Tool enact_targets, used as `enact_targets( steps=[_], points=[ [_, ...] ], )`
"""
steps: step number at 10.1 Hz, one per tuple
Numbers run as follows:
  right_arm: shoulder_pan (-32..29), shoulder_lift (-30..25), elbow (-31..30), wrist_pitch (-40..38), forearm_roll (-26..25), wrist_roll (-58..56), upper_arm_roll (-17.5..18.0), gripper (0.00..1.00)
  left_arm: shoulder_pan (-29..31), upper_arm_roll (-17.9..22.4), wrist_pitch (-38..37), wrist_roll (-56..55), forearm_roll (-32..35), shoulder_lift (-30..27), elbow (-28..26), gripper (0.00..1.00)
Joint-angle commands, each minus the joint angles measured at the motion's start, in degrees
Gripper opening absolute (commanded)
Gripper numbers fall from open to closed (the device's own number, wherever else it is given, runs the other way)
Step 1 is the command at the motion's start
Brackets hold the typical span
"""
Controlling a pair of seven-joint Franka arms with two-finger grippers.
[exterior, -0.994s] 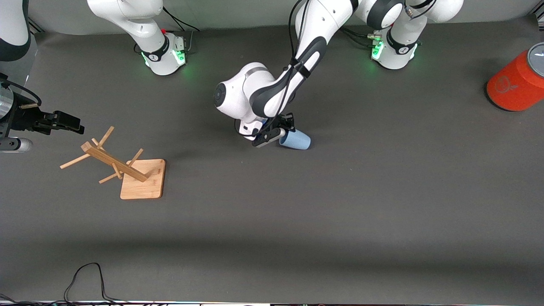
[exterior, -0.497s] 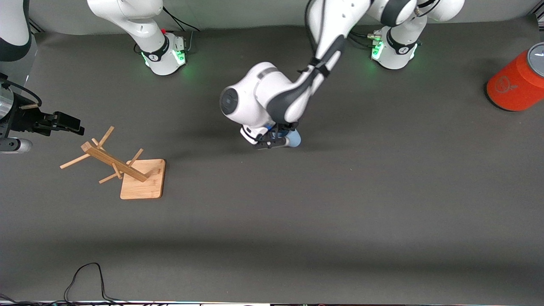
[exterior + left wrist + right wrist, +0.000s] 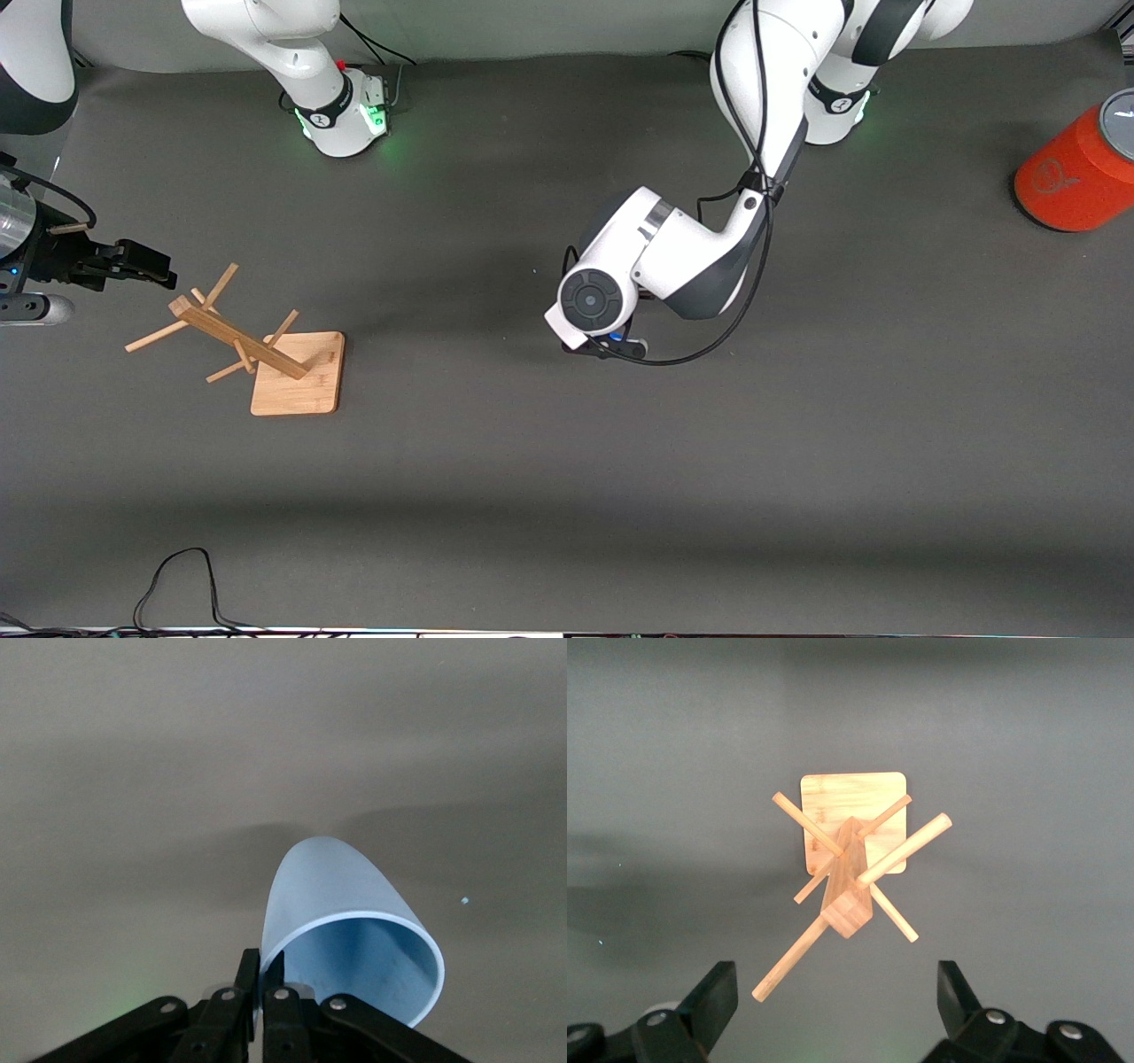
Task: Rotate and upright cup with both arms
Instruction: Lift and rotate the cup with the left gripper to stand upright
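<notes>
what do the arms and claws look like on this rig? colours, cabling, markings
Both arms are glossy white jointed shells with dark grey-black bands at the joints and green-lit bases. The left arm has a round dark cap on its wrist and black cables looped along its outside. The left claw and right claw are black two-finger units with silver screws in the linkages. No readable markings show.

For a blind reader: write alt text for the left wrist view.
The left claw is shut on the rim of a light-blue cup, held above the grey table with its open mouth toward the camera.
</notes>
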Motion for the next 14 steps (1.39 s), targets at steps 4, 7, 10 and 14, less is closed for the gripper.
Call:
enact_targets(
  steps=[4, 7, 10, 14],
  points=[
    [0.41, 0.01, 0.58, 1.47, -0.71, -0.52, -0.23, 1.00, -1.90, 0.16, 15.56, 0.43, -0.26, -15.49, -27.15, 0.00],
    [0.41, 0.01, 0.40, 0.95, -0.45, -0.51, -0.40, 1.00, -2.08, 0.16, 16.98, 0.60, -0.17, -14.17, -28.56, 0.02],
    [0.41, -0.34, 0.14, -0.28, -0.45, -0.51, -0.40, 1.00, -2.43, 0.16, 16.72, 0.25, 0.27, -13.91, -28.74, 1.00],
    [0.41, -0.34, 0.14, -0.81, -0.36, -0.51, -0.40, 1.00, -1.91, 0.68, 13.65, -0.19, 2.11, -15.66, -26.64, 1.00]
  ],
)
